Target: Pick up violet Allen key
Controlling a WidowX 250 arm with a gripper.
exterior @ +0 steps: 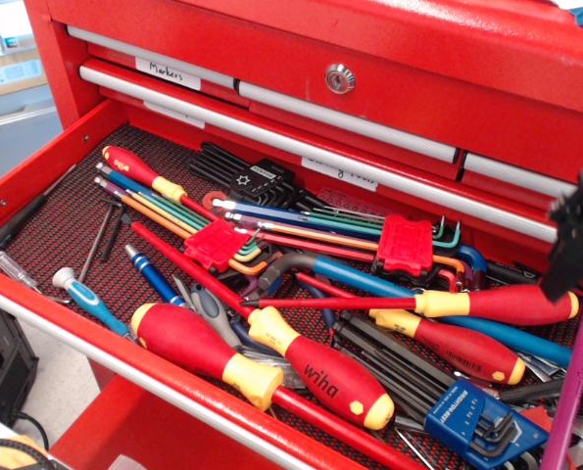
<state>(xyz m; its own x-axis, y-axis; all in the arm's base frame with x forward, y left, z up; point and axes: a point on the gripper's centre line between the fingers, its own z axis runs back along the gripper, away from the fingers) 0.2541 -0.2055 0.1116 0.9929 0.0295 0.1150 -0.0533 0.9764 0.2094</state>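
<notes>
The violet Allen key (571, 387) is a long magenta rod lying at the far right of the open red drawer (36, 211). It runs from near the red screwdriver handle down to the bottom edge. My gripper (575, 240) is at the right edge of the view, just above the key's upper end. Only one black finger (568, 257) shows, and the rest is cut off by the frame. It holds nothing that I can see.
The drawer is crowded with red-and-yellow screwdrivers (320, 370), coloured key sets in red holders (406, 245), a thick blue bent key (369, 279), a blue key holder (472, 419) and black keys (242, 176). Closed drawers (340, 78) stand behind.
</notes>
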